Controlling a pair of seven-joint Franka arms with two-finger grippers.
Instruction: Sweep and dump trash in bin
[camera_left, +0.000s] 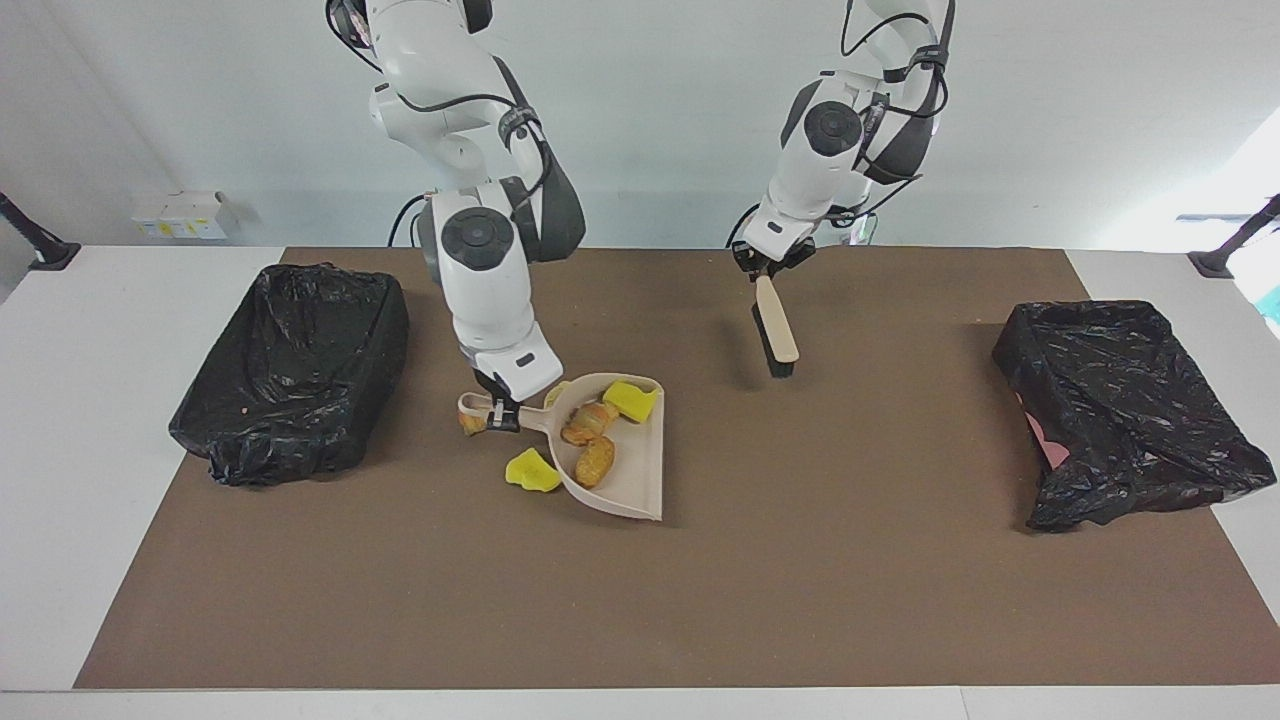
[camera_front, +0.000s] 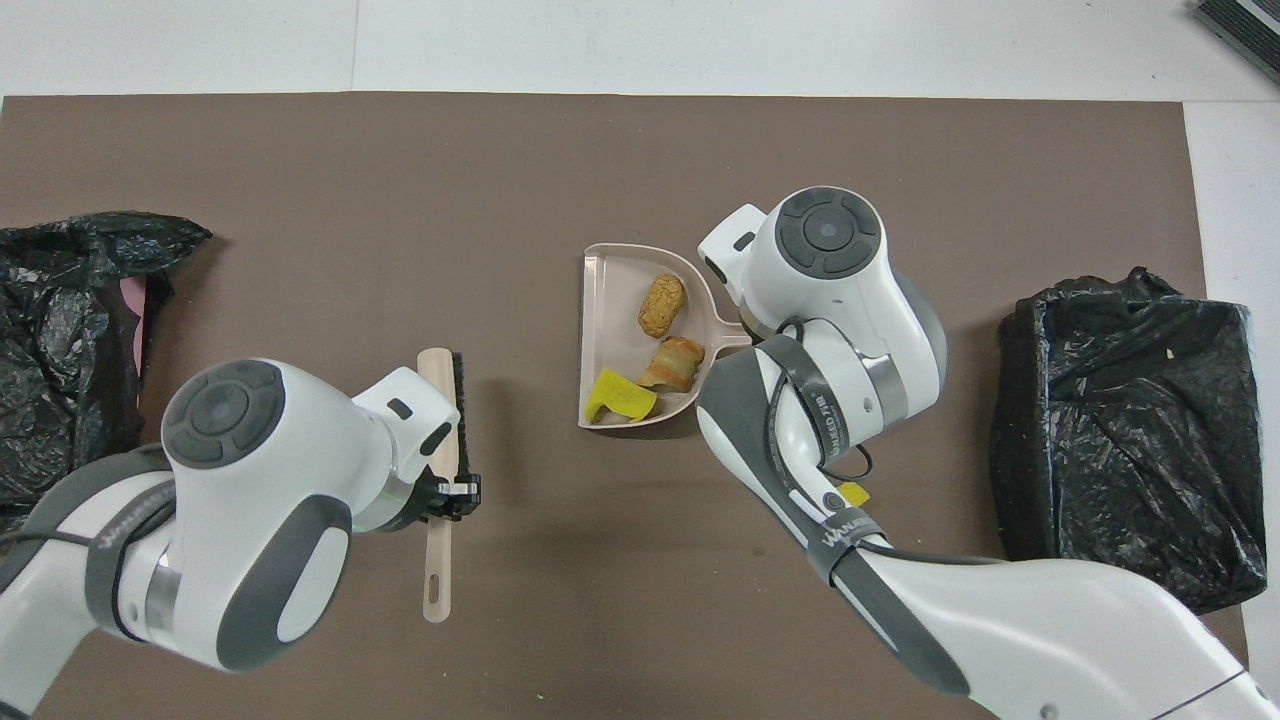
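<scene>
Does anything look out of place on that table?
Yes. Two yellow scraps lie on the mat just outside the dustpan, and a brownish lump sits by its handle under the right claw. All missed the pan, while three other scraps lie inside it.

- A white table (camera_left: 120, 300) carries a large brown mat (camera_left: 700, 600) that covers most of its top.
- A plain pale wall (camera_left: 650, 120) rises at the robots' end of the table.
- A small white cardboard box (camera_left: 185, 215) sits at the wall, toward the right arm's end.
- Black stands (camera_left: 35, 240) are clamped at both table ends.
- Bright light falls in at the left arm's end.
</scene>
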